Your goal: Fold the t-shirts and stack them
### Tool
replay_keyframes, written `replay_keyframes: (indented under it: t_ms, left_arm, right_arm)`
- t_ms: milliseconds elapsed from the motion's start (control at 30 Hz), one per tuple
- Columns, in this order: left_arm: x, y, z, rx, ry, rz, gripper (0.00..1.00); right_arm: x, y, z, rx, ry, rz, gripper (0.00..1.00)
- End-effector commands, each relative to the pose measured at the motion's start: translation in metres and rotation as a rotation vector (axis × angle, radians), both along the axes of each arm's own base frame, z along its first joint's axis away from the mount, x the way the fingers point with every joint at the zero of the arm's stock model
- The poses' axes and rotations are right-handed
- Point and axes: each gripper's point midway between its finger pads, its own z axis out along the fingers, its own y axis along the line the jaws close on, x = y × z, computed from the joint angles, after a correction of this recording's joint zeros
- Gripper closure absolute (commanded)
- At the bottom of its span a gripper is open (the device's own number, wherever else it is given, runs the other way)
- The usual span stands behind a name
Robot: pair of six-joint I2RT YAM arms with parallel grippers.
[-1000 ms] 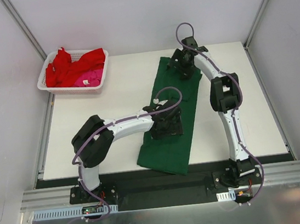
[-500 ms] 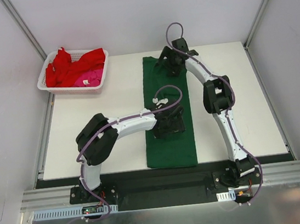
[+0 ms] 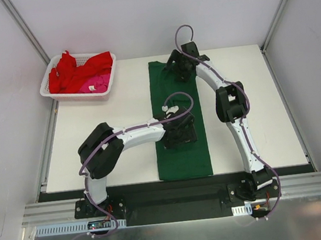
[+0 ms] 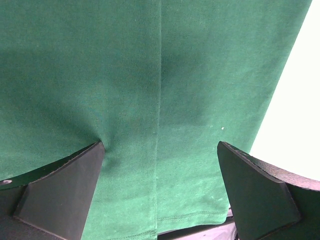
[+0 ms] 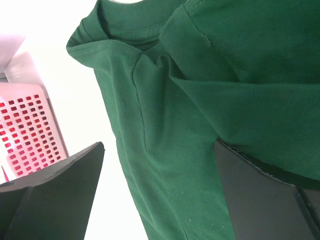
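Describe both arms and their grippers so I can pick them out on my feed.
Both the left arm and right arm have white link shells with black joints, each trailed by a looping purple cable. Their fingers are broad, matte black wedges.

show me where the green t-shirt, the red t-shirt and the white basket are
green t-shirt [image 3: 184, 163], top view, bare lower part near the hem
red t-shirt [image 3: 64, 70], top view, bunched left part in the basket
white basket [image 3: 65, 95], top view, near wall

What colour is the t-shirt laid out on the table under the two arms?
Plain dark green. The t-shirt shows whole in the top external view.
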Motion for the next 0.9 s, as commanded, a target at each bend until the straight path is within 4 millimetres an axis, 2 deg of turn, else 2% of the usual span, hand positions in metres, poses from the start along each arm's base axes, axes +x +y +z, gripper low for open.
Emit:
replay_keyframes:
  t_ms: [0, 133, 233, 400, 433, 500, 533, 600, 633, 667, 700, 733, 767, 800, 833, 867]
  left_arm:
    - [-0.009, 0.039, -0.017, 0.115, 0.023, 0.012, 0.01]
    - [-0.012, 0.048, -0.022, 0.135, 0.025, 0.017, 0.01]
    - [-0.011, 0.044, -0.024, 0.134, 0.033, 0.001, 0.01]
    - [-0.010, 0.044, -0.020, 0.131, 0.023, -0.009, 0.01]
    - [-0.009, 0.043, -0.016, 0.125, 0.016, -0.019, 0.01]
    - [-0.002, 0.035, 0.006, 0.089, -0.032, -0.061, 0.01]
    - [0.000, 0.034, 0.017, 0.077, -0.055, -0.079, 0.01]
    - [0.007, 0.030, 0.056, 0.030, -0.137, -0.137, 0.01]
    - [0.010, 0.030, 0.082, -0.010, -0.185, -0.150, 0.01]
    - [0.012, 0.032, 0.095, -0.015, -0.220, -0.189, 0.01]
    - [0.017, 0.037, 0.109, -0.027, -0.249, -0.187, 0.01]
    - [0.017, 0.043, 0.131, -0.064, -0.283, -0.186, 0.01]
    - [0.018, 0.048, 0.140, -0.075, -0.301, -0.200, 0.01]
    - [0.022, 0.057, 0.145, -0.084, -0.309, -0.190, 0.01]
    - [0.022, 0.065, 0.163, -0.115, -0.343, -0.185, 0.01]
    - [0.023, 0.073, 0.169, -0.120, -0.355, -0.187, 0.01]
  right_arm:
    - [-0.003, -0.023, -0.012, -0.103, 0.008, -0.008, 0.04]
    - [-0.008, -0.036, -0.026, -0.168, 0.021, 0.012, 0.04]
    - [-0.012, -0.034, -0.038, -0.154, 0.047, 0.028, 0.04]
    - [-0.004, -0.032, -0.018, -0.148, -0.002, 0.029, 0.04]
    - [-0.003, -0.030, 0.000, -0.125, -0.026, 0.043, 0.04]
    - [-0.004, -0.030, 0.031, -0.098, -0.061, 0.055, 0.04]
    - [-0.005, -0.029, 0.074, -0.076, -0.125, 0.069, 0.04]
    - [-0.013, -0.032, 0.120, -0.084, -0.207, 0.115, 0.04]
    - [-0.020, -0.034, 0.149, -0.080, -0.256, 0.145, 0.04]
    - [-0.034, -0.041, 0.198, -0.094, -0.344, 0.170, 0.04]
    - [-0.044, -0.047, 0.220, -0.102, -0.381, 0.180, 0.04]
    - [-0.055, -0.058, 0.223, -0.112, -0.372, 0.186, 0.04]
    - [-0.076, -0.067, 0.261, -0.109, -0.430, 0.184, 0.04]
    - [-0.087, -0.074, 0.270, -0.117, -0.445, 0.200, 0.04]
    - [-0.099, -0.082, 0.268, -0.109, -0.416, 0.210, 0.04]
    - [-0.128, -0.091, 0.287, -0.111, -0.409, 0.221, 0.04]
